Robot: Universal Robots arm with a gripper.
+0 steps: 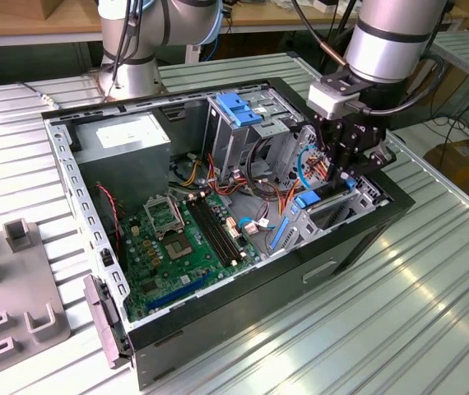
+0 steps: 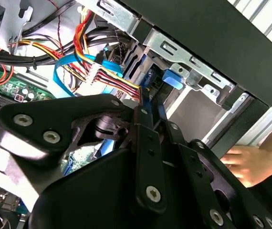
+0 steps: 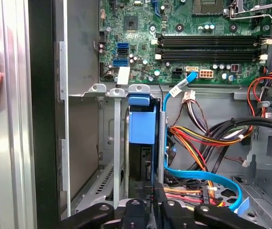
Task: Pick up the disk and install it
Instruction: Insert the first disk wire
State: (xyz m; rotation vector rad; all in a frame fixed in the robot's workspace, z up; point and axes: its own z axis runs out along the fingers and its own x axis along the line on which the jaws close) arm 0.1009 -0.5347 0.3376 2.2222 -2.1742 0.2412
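- The open computer case [image 1: 366,239] lies on its side on a ribbed metal table [image 1: 432,313], its interior facing up.
- A grey power supply box [image 1: 127,144] sits in the case's far corner at the exterior view's left.
- The green motherboard [image 1: 177,247] covers the case floor, with dark memory slots [image 3: 207,47] running across it in the first wrist view.
- A metal drive cage [image 1: 243,132] stands at the middle back, a blue latch piece [image 1: 236,107] on top of it.
- The arm reaches down into the case at the exterior view's right; the gripper [image 1: 339,169] hangs over the drive bay by the case's front wall.
- The disk [image 3: 141,126], seen edge-on in its blue frame, stands upright in the bay's slot between metal rails, directly in line with the gripper.
- The black fingers [image 2: 148,138] sit narrow, close together at the cable plug by the disk's connector end; whether they truly clamp it I cannot tell.
- Bundled red, yellow and orange wires [image 3: 198,136] and a blue flat cable [image 3: 198,174] lie just beside the bay.
- A person's hand [image 2: 248,162] rests on the table outside the case wall.
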